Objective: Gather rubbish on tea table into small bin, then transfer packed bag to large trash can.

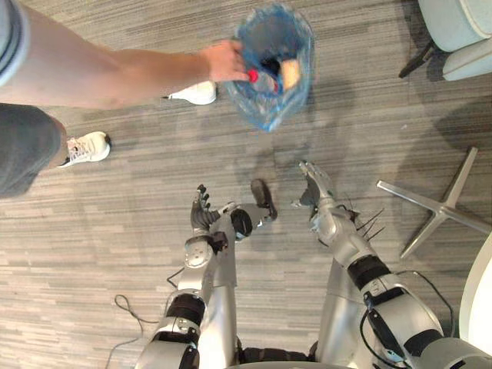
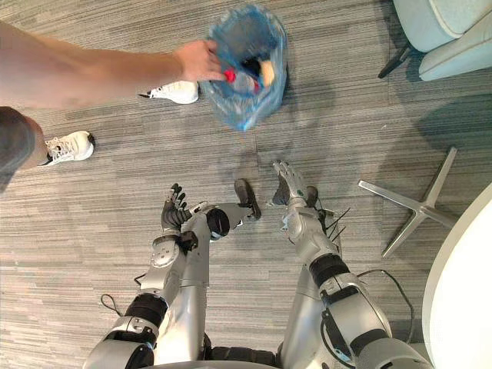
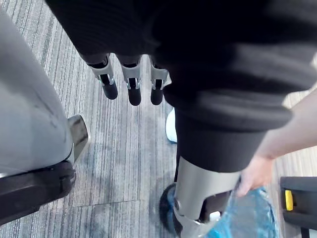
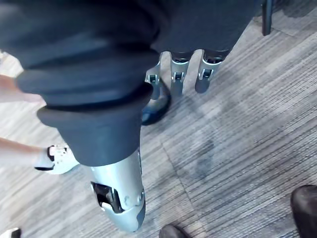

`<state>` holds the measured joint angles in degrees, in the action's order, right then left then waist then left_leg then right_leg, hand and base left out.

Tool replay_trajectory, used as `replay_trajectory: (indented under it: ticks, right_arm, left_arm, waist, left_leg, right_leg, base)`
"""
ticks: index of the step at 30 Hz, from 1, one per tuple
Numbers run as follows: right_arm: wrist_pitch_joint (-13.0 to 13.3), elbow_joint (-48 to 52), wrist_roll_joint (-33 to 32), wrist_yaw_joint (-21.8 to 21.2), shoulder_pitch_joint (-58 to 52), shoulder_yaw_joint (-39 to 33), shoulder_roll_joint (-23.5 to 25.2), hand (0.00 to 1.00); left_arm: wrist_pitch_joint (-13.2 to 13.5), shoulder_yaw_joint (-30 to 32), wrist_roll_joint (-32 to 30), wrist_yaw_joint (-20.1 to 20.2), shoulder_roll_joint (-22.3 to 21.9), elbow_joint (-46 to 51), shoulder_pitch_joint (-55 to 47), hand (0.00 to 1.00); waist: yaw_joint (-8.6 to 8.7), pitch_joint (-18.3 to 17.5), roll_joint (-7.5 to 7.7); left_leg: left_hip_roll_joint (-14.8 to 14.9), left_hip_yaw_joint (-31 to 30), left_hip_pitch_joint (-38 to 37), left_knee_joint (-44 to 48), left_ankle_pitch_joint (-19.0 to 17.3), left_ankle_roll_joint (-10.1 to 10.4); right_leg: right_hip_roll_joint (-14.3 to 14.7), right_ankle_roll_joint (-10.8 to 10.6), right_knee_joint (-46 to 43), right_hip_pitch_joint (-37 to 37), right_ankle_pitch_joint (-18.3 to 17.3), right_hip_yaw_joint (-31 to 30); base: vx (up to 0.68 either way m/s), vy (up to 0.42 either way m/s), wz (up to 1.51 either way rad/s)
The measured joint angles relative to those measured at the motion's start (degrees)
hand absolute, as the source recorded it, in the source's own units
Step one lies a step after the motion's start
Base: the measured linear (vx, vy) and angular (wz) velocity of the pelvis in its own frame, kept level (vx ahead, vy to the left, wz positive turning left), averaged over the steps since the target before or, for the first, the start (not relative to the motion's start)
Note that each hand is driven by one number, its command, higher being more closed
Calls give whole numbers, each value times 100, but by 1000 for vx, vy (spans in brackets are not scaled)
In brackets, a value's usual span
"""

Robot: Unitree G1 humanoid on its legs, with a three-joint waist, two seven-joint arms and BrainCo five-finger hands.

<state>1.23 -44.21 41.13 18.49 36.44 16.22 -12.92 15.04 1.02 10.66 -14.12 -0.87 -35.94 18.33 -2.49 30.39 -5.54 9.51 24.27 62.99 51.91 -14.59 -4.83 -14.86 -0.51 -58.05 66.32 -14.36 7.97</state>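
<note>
While a person's hand (image 1: 223, 61) holds the packed translucent blue plastic rubbish bag (image 1: 265, 104) above the grey wood-grain floor (image 1: 369, 115), the left hand (image 1: 201, 209) and right hand (image 1: 314, 183) wait short of it with fingers straight and empty. Gathering appears complete; transfer to the large can remains.

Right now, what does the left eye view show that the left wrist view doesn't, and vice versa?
Left eye adds: rubbish in the blue bag, the open right hand, a silver table base. Left wrist adds: a black part with a yellow tab. Both: person's hand holding the bag, a white shoe, the open left hand.
</note>
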Motion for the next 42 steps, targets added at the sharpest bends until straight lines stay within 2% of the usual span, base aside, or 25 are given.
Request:
replay_trajectory:
  ticks: [4, 8, 14, 17, 19, 22, 24, 26, 27, 28, 31, 33, 36, 38, 40, 41, 42]
  right_arm:
    - [-2, 3, -8, 23, 28, -10, 5, 0]
    - [-1, 228, -69, 30, -38, -13, 5, 0]
    - [79, 1191, -403, 47, -707, -230, 69, 0]
    - [89, 1621, -758, 46, -1244, -378, 319, 0]
    - [171, 2002, -1259, 35, -1888, -545, 541, 0]
    - [287, 2035, -1967, -5, -2614, -854, 720, 0]
    - [334, 1910, -2319, -117, -2908, -961, 763, 0]
    - [364, 1679, -2671, -280, -3154, -1075, 760, 0]
    - [392, 1411, -2835, -397, -3342, -1212, 750, 0]
    - [398, 1106, -2990, -513, -3495, -1355, 727, 0]
    - [404, 653, -3246, -708, -3912, -1627, 668, 0]
    - [486, 489, -3621, -883, -4188, -1772, 682, 0]
    - [546, 264, -3895, -1003, -4328, -1878, 681, 0]
    - [576, 154, -3954, -1029, -4358, -2003, 703, 0]
    - [611, 46, -4084, -1042, -4438, -2310, 728, 0]
    - [612, 34, -4099, -1038, -4477, -2412, 738, 0]
    - [612, 13, -4114, -1037, -4533, -2514, 768, 0]
  left_arm:
    - [5, 83, 0, -1, -19, -187, 144, 0]
    - [-26, 105, -1, -5, -10, -198, 144, 0]
    - [-152, 104, -34, 4, -11, -297, 19, 0]
    - [-222, 68, -79, 18, 100, -209, -269, 0]
    - [-285, 14, -177, 38, 175, -176, -653, 0]
    - [-360, -191, -184, 170, 297, -314, -1078, 0]
    - [-362, -313, -198, 224, 420, -438, -1284, 0]
    - [-426, -322, -235, 322, 524, -598, -1522, 0]
    - [-481, -317, -238, 416, 560, -762, -1691, 0]
    - [-489, -312, -240, 453, 571, -905, -1874, 0]
    - [-525, -296, -258, 557, 564, -1199, -2104, 0]
    - [-525, -262, -308, 644, 574, -1244, -2250, 0]
    - [-530, -259, -380, 663, 560, -1316, -2271, 0]
    - [-534, -259, -410, 670, 544, -1312, -2273, 0]
    - [-574, -254, -408, 671, 541, -1299, -2287, 0]
    - [-574, -247, -408, 671, 543, -1290, -2298, 0]
    - [-575, -221, -409, 671, 540, -1289, -2296, 0]
  waist:
    - [0, 0, 0]
    - [1, 0, 0]
    - [35, -4, 27]
    - [51, -17, 254]
    - [164, -82, 463]
    - [195, -209, 668]
    - [227, -267, 741]
    - [340, -414, 750]
    - [364, -640, 738]
    - [473, -860, 708]
    - [496, -1231, 621]
    - [491, -1458, 582]
    - [494, -1581, 540]
    - [486, -1587, 541]
    - [484, -1641, 512]
    - [486, -1673, 502]
    - [494, -1702, 502]
  left_leg:
    - [-63, -43, 13, -83, 83, -97]
    - [-61, -43, -43, -83, 90, -101]
    - [-65, -45, -703, -339, 111, -58]
    - [-69, 91, -1340, -753, 166, 35]
    - [-157, 112, -2010, -1151, 227, 132]
    - [-290, 177, -2919, -1738, 310, 258]
    - [-374, 174, -3400, -2132, 384, 340]
    - [-451, 163, -3793, -2547, 498, 343]
    - [-523, 157, -3999, -2811, 605, 389]
    - [-590, 136, -4203, -3040, 686, 320]
    - [-671, 94, -4687, -3391, 792, 306]
    - [-691, -62, -4893, -3442, 868, 413]
    - [-676, -403, -4965, -3239, 1011, 645]
    - [-608, -415, -4933, -2973, 1098, 780]
    - [-454, -215, -4955, -2809, 1163, 876]
    - [-395, -15, -4979, -2845, 1159, 874]
    - [-287, 444, -5047, -2968, 1078, 795]
  right_leg:
    - [-21, 1, 17, -7, -1, 15]
    - [-19, 1, 17, -59, -1, 15]
    - [13, -9, 332, -781, 38, 125]
    - [58, -16, 761, -1402, 145, 172]
    - [79, -48, 1163, -2100, 205, 257]
    - [128, -115, 1729, -2993, 280, 297]
    - [216, -174, 2150, -3485, 354, 304]
    - [311, -207, 2615, -3923, 490, 330]
    - [347, -257, 2887, -4129, 540, 340]
    - [378, -287, 3097, -4341, 562, 347]
    - [439, -339, 3507, -4853, 591, 427]
    - [496, -362, 3752, -5174, 608, 481]
    - [506, -323, 4039, -5611, 635, 655]
    - [505, -289, 4164, -5834, 644, 797]
    - [527, -233, 4348, -6157, 664, 1084]
    - [544, -216, 4408, -6238, 675, 1174]
    - [560, -199, 4487, -6322, 685, 1354]
  base:
    - [-82, -41, 9]
    - [-73, -36, 0]
    - [-61, -34, -4]
    - [-28, -43, -11]
    - [15, -33, -3]
    - [74, -30, -9]
    - [85, -4, -15]
    - [123, 12, -9]
    - [166, 17, -7]
    - [179, 13, -4]
    - [199, -12, 2]
    - [217, -74, 4]
    - [144, -98, 18]
    - [43, -59, 33]
    - [14, -66, 45]
    - [-11, -49, 47]
    - [-2, -39, 57]
